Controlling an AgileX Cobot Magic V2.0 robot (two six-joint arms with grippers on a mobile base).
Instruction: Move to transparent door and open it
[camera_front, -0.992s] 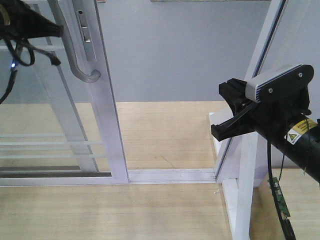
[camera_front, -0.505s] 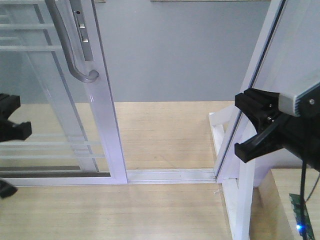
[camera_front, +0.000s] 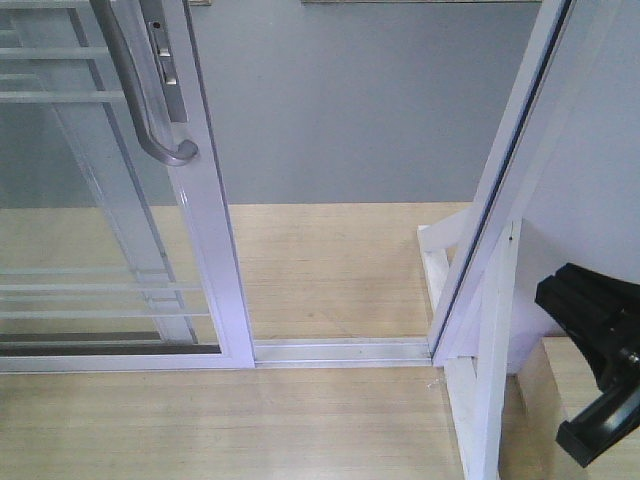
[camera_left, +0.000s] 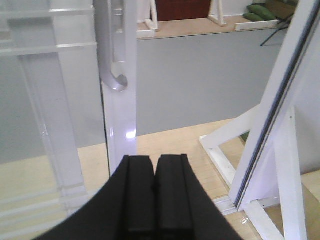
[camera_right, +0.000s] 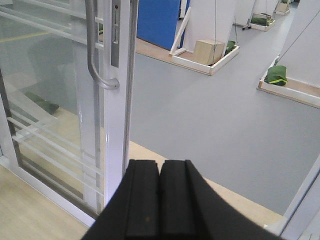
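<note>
Light wooden floor (camera_front: 330, 270) under white door track (camera_front: 340, 350)

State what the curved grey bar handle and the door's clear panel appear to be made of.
Curved grey bar handle: probably brushed metal, satin sheen with soft highlights. Clear panel of the transparent door: glass or clear plastic; the floor shows through it with faint reflections.

Cardboard box (camera_right: 209, 51) beside blue panel (camera_right: 158, 22); green bag (camera_right: 276, 74) right.
</note>
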